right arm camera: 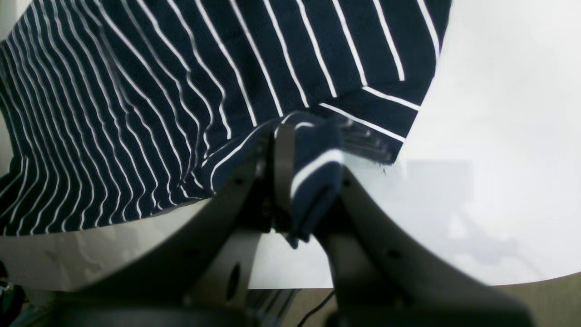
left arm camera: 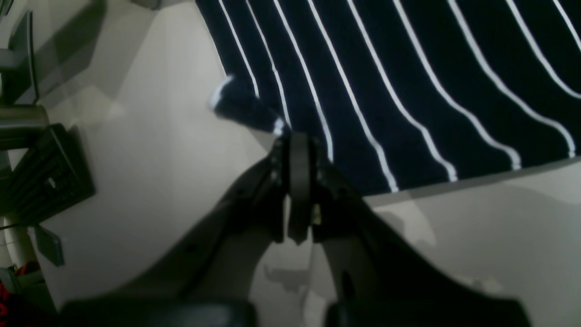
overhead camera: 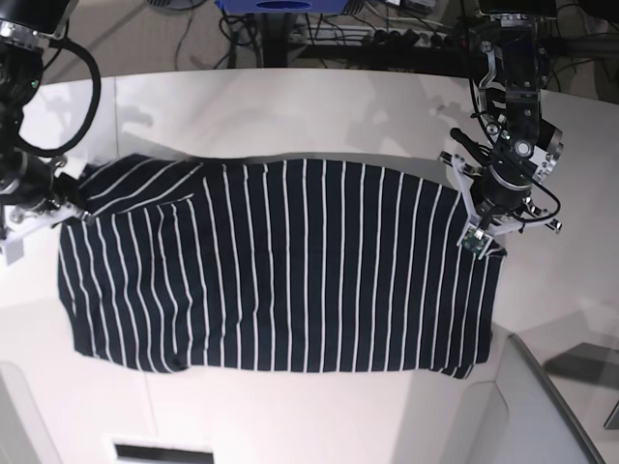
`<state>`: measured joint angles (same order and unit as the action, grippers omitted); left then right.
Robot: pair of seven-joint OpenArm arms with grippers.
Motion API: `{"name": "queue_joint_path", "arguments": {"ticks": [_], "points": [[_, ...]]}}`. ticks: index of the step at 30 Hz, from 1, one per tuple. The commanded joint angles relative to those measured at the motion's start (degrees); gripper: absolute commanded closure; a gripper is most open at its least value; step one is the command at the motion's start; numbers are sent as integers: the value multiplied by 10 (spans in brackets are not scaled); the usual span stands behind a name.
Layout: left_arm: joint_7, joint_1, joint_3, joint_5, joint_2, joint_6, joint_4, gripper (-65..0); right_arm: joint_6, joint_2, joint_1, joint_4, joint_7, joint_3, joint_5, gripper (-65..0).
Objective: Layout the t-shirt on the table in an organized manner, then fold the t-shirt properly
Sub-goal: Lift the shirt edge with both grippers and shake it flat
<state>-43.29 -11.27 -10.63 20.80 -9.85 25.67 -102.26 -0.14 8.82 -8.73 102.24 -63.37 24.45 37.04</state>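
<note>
t-shirt: spread flat across the white table, stretched between both claws
left claw: clamped on the shirt's edge corner; cloth extends beyond it
right claw: pinching a striped fold at the opposite edge

tangled cables, blue object beyond

One striped t-shirt, one white bench, two robot arms, each ending in one gripper: left gripper, right gripper.
</note>
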Motion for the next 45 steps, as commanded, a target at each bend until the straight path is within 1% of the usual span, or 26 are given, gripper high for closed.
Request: {"name": "queue_joint_path", "arguments": {"ticks": [1,5,12,17,21,23,25,28,33,38,40,42,45], "points": [[6,6,-5,3,-4,-6,-11,0,2,7,6,8,9,4,5,0],[6,14,-8,4,-4,-6,-13,0,2,7,12,12,9,4,5,0],[2,53,-8,8,-7,-6,-35,0,1,9,63,37,5,4,5,0],[2,68,-13,8,-8,-6,-39,0,0,10,65,60,9,4,5,0],[2,97,-48,8,-5,-6,-39,0,1,27,79,81,31,3,5,0],[2,116,-59,7,-5,-6,-39,0,1,29,93,95,44,3,5,0],[2,138,-71,7,-4,-6,-39,0,1,39,113,102,43,3,5,0],[1,167,-74,7,-4,-6,-40,0,1,44,142,101,36,3,5,0],[1,189,-74,7,-3,-6,-40,0,1,45,151,101,41,3,5,0],[1,181,-73,7,-3,-6,-46,0,1,45,127,101,40,4,5,0],[1,158,-73,7,-6,-6,-49,0,1,42,104,101,36,4,5,0],[1,122,-68,8,-7,-5,-50,0,0,38,62,100,35,4,6,0],[5,66,-67,8,-7,-5,-47,0,0,10,2,95,40,6,5,0]]}}
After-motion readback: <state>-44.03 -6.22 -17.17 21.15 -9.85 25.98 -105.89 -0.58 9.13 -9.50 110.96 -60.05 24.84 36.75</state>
